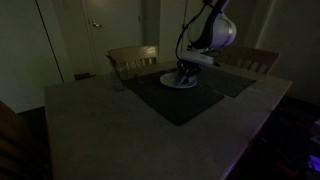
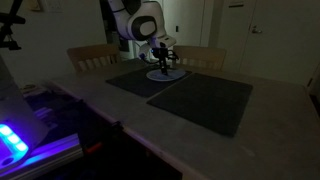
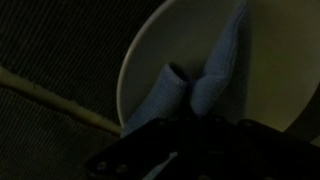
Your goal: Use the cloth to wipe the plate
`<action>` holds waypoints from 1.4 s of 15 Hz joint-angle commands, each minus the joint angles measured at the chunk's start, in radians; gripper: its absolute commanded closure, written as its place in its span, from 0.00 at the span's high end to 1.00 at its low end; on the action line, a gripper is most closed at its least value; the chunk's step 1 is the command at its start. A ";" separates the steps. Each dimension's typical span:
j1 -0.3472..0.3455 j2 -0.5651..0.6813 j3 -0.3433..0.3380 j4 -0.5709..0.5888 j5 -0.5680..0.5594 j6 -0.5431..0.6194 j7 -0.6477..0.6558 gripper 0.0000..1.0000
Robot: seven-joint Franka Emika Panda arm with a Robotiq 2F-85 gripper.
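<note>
The room is dim. A wooden chair [image 1: 133, 58] stands behind the grey table [image 1: 90, 120]. A pale door [image 1: 110, 25] lies beyond.

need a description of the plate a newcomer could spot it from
On the grey table, go to the dark placemats, at the end nearest the wooden chairs. The plate is the pale round disc there, under the gripper, with a bluish cloth on it.

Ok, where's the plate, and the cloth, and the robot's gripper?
plate [image 3: 150, 55]: wrist view, on the bare pale left part near its rim.
cloth [image 3: 215, 70]: wrist view, on the long bluish fold lying on the plate.
gripper [image 1: 186, 72]: in an exterior view, at its tip, down over the plate.
</note>
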 commanded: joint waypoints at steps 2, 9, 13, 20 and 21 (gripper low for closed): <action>-0.146 -0.083 0.199 -0.015 0.141 -0.182 -0.066 0.02; -0.155 -0.050 0.292 0.005 0.260 -0.093 -0.191 0.02; -0.135 -0.025 0.281 0.017 0.235 0.018 -0.218 0.02; -0.086 -0.017 0.180 0.008 0.150 0.087 -0.225 0.02; -0.073 -0.026 0.154 0.000 0.134 0.094 -0.222 0.02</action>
